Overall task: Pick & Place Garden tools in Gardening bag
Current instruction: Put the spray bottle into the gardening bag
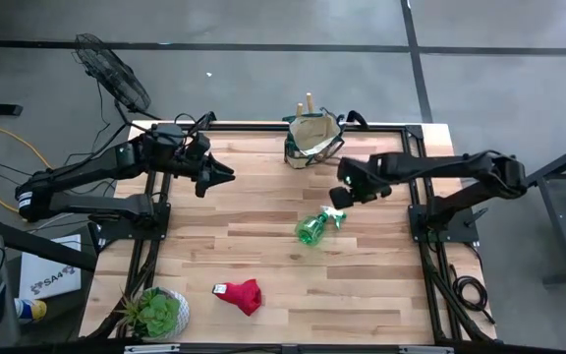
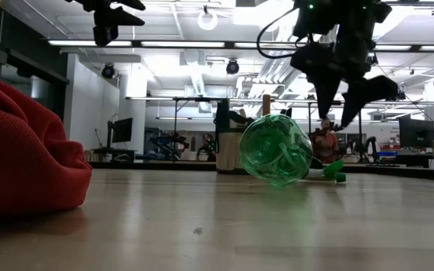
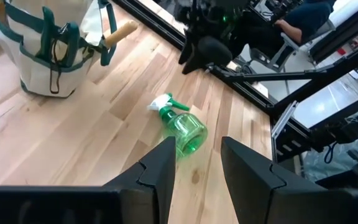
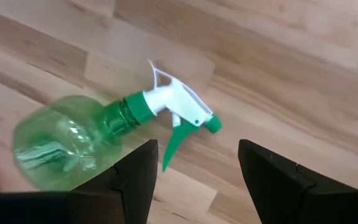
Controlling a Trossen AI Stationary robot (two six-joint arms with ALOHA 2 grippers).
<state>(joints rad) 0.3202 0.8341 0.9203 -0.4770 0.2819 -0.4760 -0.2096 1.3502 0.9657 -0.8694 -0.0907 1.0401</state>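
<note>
Red glove point(image 1: 241, 294) lies at the table's six o'clock edge, untouched; toward centre the green spray bottle point(image 1: 312, 228) rests on its side, the right gripper point(image 1: 343, 196) hovering spread just above its nozzle. Farthest, at twelve o'clock, the gardening bag point(image 1: 313, 140) already shows wooden handles inside, while the left gripper point(image 1: 218, 175) waits spread at ten o'clock, so by my reckoning two items remain.

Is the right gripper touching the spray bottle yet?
Apart. In the low view the right gripper hangs open above the spray bottle, with clear air under its fingertips.
</note>
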